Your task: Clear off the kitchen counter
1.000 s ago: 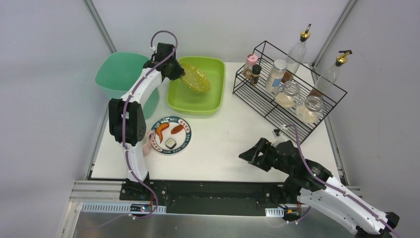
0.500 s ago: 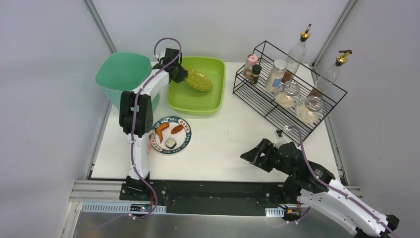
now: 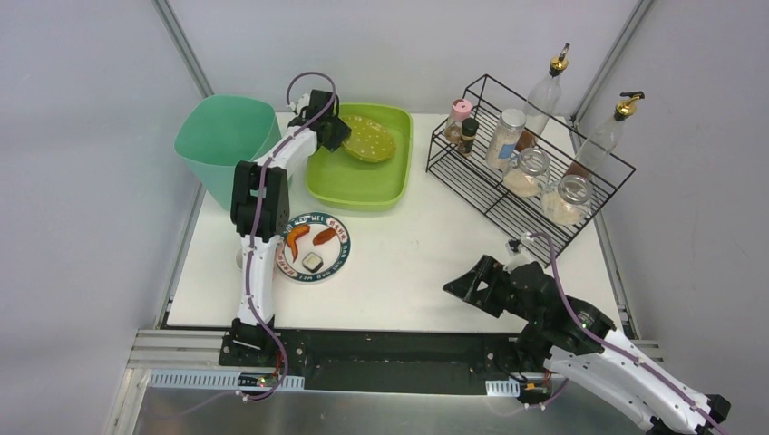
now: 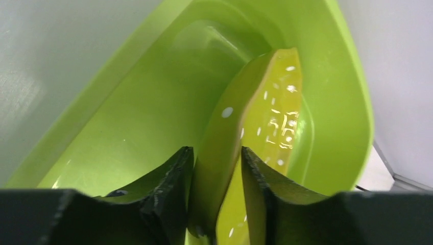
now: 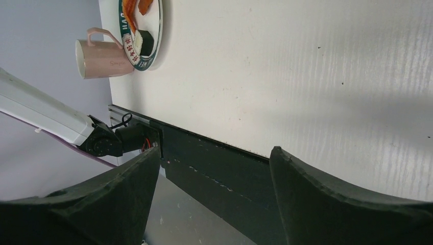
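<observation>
Lime-green tub (image 3: 349, 186) at the back of the white kitchen counter (image 3: 408, 263) holds a tilted yellow-green dotted plate (image 3: 370, 138), its rim pinched by the left gripper (image 4: 217, 158). The right gripper (image 5: 214, 153) hovers over the counter's front edge, wide open and empty.

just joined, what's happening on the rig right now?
The left gripper has a yellow-green dotted plate pinched by its rim, tilted inside the lime-green tub at the back of the kitchen counter. The right gripper hangs open and empty over the counter's near right part. A plate of food and a pink mug beside it sit on the counter's left side, not yet cleared.
</observation>
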Tool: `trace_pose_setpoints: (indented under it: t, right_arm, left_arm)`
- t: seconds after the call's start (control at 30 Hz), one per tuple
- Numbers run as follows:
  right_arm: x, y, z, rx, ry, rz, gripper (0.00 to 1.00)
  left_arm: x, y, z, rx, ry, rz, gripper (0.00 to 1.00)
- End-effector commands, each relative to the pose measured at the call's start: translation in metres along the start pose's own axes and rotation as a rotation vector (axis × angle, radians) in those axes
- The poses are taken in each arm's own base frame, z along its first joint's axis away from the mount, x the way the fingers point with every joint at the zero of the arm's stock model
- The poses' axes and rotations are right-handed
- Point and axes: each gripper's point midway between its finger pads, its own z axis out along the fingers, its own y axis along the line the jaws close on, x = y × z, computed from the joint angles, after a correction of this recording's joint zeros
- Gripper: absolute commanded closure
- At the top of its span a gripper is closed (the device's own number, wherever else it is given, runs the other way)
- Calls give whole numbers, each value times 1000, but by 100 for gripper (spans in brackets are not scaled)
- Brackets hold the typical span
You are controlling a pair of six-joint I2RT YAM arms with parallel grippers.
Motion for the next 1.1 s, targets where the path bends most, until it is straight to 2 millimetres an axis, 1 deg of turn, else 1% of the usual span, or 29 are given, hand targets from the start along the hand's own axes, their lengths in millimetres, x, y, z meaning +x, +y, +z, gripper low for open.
trace_pose_setpoints:
  t: [0.0, 0.03, 0.07, 0.1, 0.2, 0.33, 0.37, 0.4, 0.43, 0.47, 0.57, 0.6, 0.63, 0.73, 0.87, 0.93, 1.07]
  right_arm:
    - [-5, 1, -5, 4, -20, -22, 17]
    - [-5, 0, -5, 6, -21, -21, 16]
    - [-5, -1, -5, 9, -24, -21, 13]
    - [-5, -2, -5, 12, -27, -19, 11]
    - [-5, -3, -5, 12, -28, -14, 10]
    - [-5, -3, -6, 15, -26, -9, 9]
    - [-5, -3, -6, 14, -26, -8, 8]
    - [-5, -4, -6, 17, -28, -7, 7]
    - [-5, -3, -6, 16, -30, -6, 6]
    - [-6, -4, -6, 17, -32, -4, 2]
    - [-5, 0, -7, 12, -25, -1, 1]
    - [-5, 0, -8, 13, -20, -2, 1]
    - [-5, 0, -8, 16, -18, -4, 1]
    - [-6, 1, -11, 25, -19, -4, 1]
    - [-10, -1, -14, 44, -34, -19, 1]
    - [-12, -4, -15, 70, -40, -37, 1]
    - [-14, -7, -14, 120, -30, -64, 1]
  left_arm:
    - [0, -11, 4, 19, -25, -18, 55]
    - [1, -9, 6, 15, -24, -16, 53]
    - [2, -8, 8, 14, -21, -14, 51]
    - [4, -6, 9, 12, -16, -13, 50]
    - [8, -2, 13, 2, -6, -12, 45]
    - [12, -3, 12, 9, 12, -18, 38]
    - [13, -3, 11, 12, 18, -17, 33]
    - [14, -2, 9, 10, 24, -16, 21]
    - [15, -1, 7, 5, 28, -12, 19]
    - [16, 2, 4, -7, 33, -2, 18]
    - [21, 14, -3, -60, 69, 30, 17]
    - [22, 18, -7, -80, 82, 43, 6]
    - [24, 22, -10, -97, 94, 54, 2]
    - [28, 32, -21, -138, 123, 81, 1]
    - [27, 33, -43, -149, 142, 93, 1]
    - [26, 30, -55, -145, 151, 102, 1]
    - [19, 15, -86, -94, 154, 145, 1]
